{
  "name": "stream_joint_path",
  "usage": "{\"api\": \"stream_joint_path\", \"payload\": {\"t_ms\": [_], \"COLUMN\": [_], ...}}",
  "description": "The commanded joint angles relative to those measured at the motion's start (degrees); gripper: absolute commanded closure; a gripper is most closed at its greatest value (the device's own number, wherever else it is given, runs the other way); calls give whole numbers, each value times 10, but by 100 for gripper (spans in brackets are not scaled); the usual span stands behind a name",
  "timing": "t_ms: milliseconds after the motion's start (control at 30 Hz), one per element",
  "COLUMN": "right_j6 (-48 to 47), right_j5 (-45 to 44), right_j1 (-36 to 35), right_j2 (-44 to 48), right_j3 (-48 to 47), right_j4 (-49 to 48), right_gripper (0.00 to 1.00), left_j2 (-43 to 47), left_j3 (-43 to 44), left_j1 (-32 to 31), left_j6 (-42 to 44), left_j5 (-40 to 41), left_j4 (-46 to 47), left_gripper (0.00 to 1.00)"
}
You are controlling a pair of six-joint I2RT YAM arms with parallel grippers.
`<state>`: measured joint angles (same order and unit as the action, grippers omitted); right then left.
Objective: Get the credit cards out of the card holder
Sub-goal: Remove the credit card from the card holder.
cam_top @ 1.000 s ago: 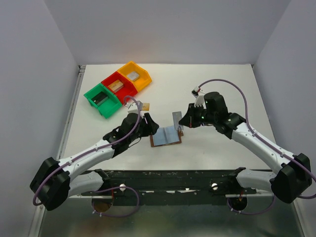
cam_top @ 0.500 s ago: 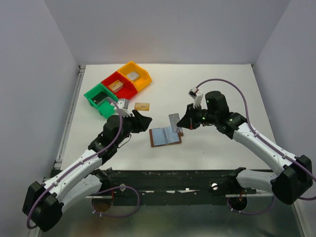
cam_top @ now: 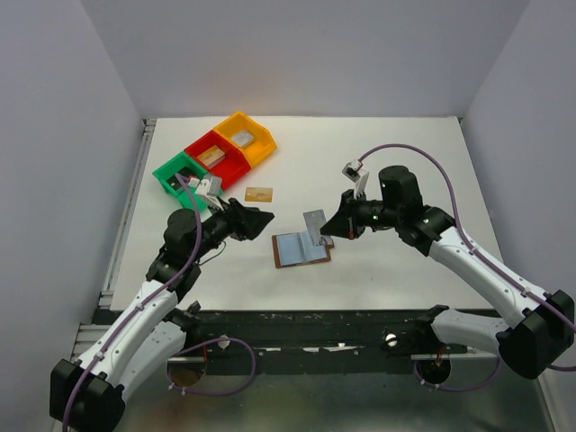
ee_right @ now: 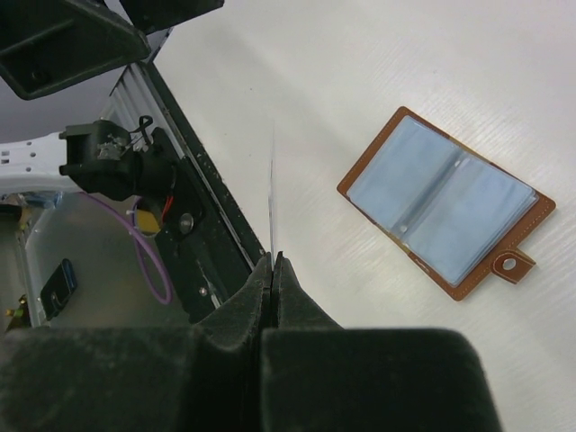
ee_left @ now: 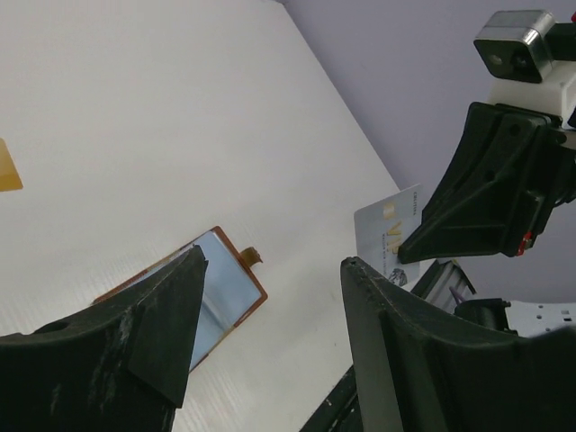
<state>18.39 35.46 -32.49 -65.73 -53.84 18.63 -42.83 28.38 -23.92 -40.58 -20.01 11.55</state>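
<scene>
Your right gripper [cam_top: 324, 236] has a silvery card [cam_top: 314, 221] pinched just beside the open card holder [cam_top: 300, 248]; left gripper [cam_top: 265, 217] sits spread wide off to its left; white worktop [cam_top: 378, 162], pale grey walls [cam_top: 315, 54].

White table [cam_top: 396, 148]; pale lilac walls [cam_top: 306, 54].

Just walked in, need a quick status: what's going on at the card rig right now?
The right gripper pinches a silvery card by one edge, lifted clear of the open card holder, which lies flat on the table. The left gripper is open and empty, to the holder's left. A gold card lies near the bins.
</scene>
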Motion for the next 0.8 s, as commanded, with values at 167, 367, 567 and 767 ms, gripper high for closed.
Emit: {"api": "stream_joint_path", "payload": {"t_ms": [167, 367, 567, 767], "right_j6": [-6, -8, -6, -14], "right_j5": [23, 41, 53, 80], "right_j1": [3, 3, 2, -2], "right_j2": [10, 8, 9, 6], "right_j3": [-13, -14, -4, -9], "right_j4": [5, 5, -6, 0], "right_gripper": [100, 100, 100, 100], "left_j2": [0, 15, 24, 9], "left_j3": [9, 9, 13, 15], "left_j1": [13, 19, 25, 26], "left_j6": [15, 17, 29, 23], "left_j5": [-67, -75, -91, -133], "left_j4": [-7, -12, -15, 14], "left_gripper": [27, 27, 27, 26]}}
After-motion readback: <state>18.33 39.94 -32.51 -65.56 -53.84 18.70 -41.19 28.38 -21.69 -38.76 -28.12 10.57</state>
